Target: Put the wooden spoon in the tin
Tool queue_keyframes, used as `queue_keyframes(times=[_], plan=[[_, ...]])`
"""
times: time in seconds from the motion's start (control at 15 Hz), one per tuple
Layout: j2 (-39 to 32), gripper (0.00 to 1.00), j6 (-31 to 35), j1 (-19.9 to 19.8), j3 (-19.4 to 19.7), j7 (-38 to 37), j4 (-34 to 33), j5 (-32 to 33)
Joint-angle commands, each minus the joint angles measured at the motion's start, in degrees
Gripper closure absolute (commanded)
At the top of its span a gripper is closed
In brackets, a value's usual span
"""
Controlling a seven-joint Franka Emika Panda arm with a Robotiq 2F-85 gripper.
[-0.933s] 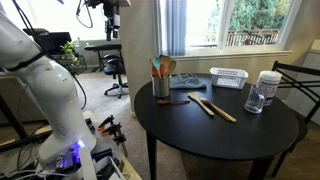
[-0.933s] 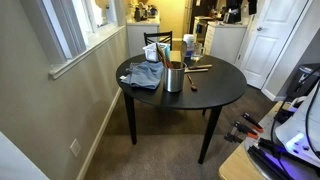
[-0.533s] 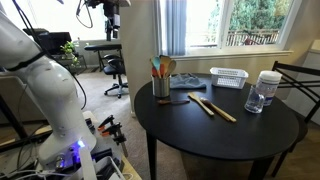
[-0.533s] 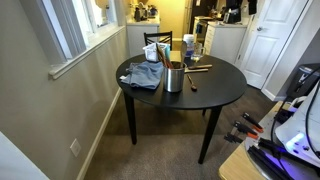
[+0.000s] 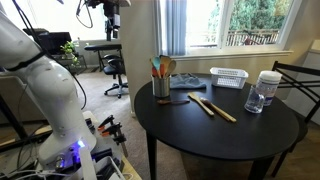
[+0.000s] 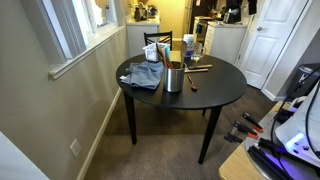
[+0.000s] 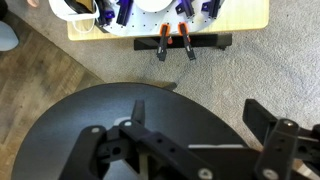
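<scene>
The tin is a small grey metal can standing upright on the round black table, with teal and wooden handles sticking up. It also shows in an exterior view. Three wooden utensils lie flat on the table beside it, a wooden spoon and two longer ones; they show in an exterior view. My gripper shows in the wrist view and at the top of an exterior view. It is open and empty, high above the table's near edge.
A white slotted basket, a clear lidded jar and a grey cloth are on the table. A chair stands behind it. The robot's base with orange clamps is on a light wooden stand.
</scene>
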State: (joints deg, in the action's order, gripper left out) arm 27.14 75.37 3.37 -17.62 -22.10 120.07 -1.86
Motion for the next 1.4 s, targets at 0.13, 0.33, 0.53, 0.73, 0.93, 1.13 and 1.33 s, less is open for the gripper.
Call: queue_keyframes(times=[0.13, 0.33, 0.53, 0.73, 0.93, 1.13, 1.33], plan=[[-4.4, 0.0, 4.1, -0.1, 2.3, -1.3, 1.3, -0.3], [-10.0, 0.0, 11.1, -0.8, 4.9, -0.7, 1.8, -1.5], [-15.3, 0.0, 16.9, -0.6, 7.6, 0.0, 1.7, -3.2], [-19.7, 0.0, 20.6, -0.9, 9.7, -1.3, 1.7, -3.1], [-21.9, 0.0, 22.4, -1.0, 11.6, -1.3, 2.1, -3.4], [-22.6, 0.0, 24.4, -1.4, 13.0, -3.9, 2.9, -1.8], [-22.1, 0.0, 28.4, -1.8, 14.1, -9.1, 4.7, -0.8]])
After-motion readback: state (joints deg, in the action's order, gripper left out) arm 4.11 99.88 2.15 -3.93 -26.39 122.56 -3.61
